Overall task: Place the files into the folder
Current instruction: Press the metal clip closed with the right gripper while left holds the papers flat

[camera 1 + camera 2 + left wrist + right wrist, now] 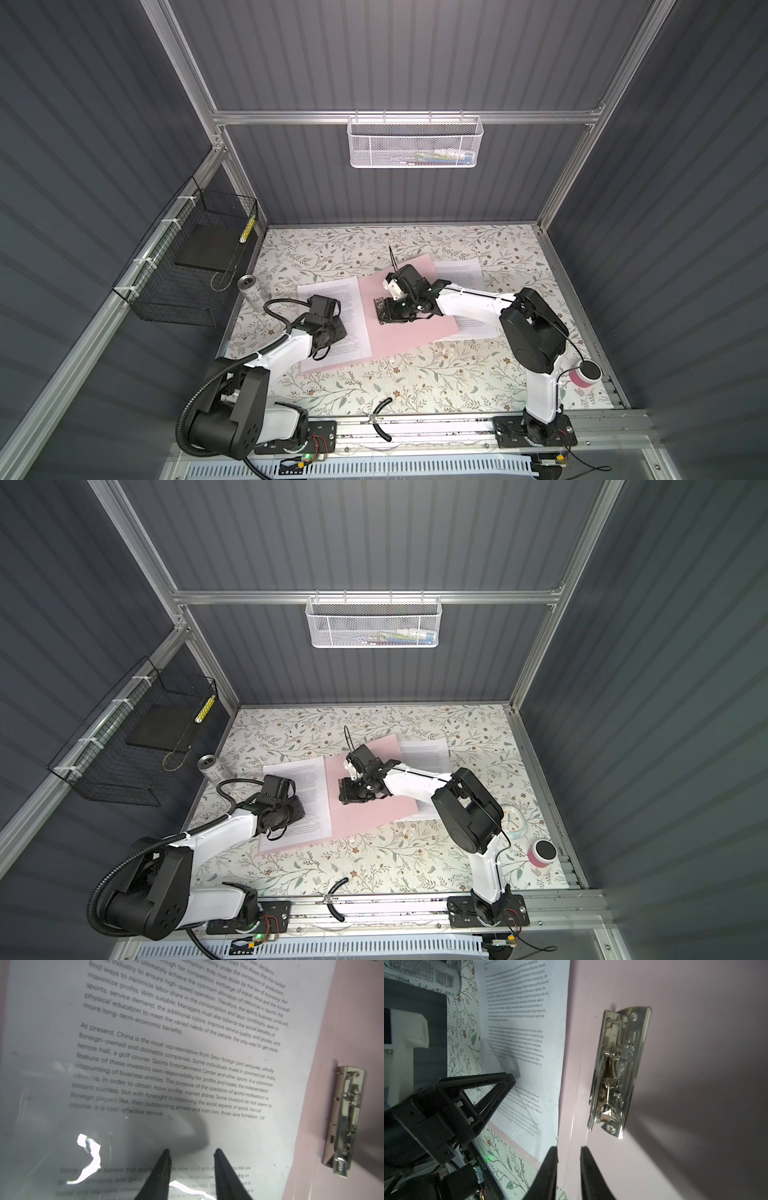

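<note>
The pale pink folder lies open on the floral table. A printed white sheet of the files rests on its left cover, with glossy clear film over part of it. More files stick out from under the right cover. A shiny metal clip sits on the right cover by the spine. My left gripper hovers open over the sheet, holding nothing. My right gripper points down at the spine beside the clip, jaws slightly apart and empty.
A drink can stands left of the folder. A black wire basket hangs on the left wall, a white mesh basket on the back wall. A pink-and-black cylinder and a small clock stand at the right. A black cable crosses the front rail.
</note>
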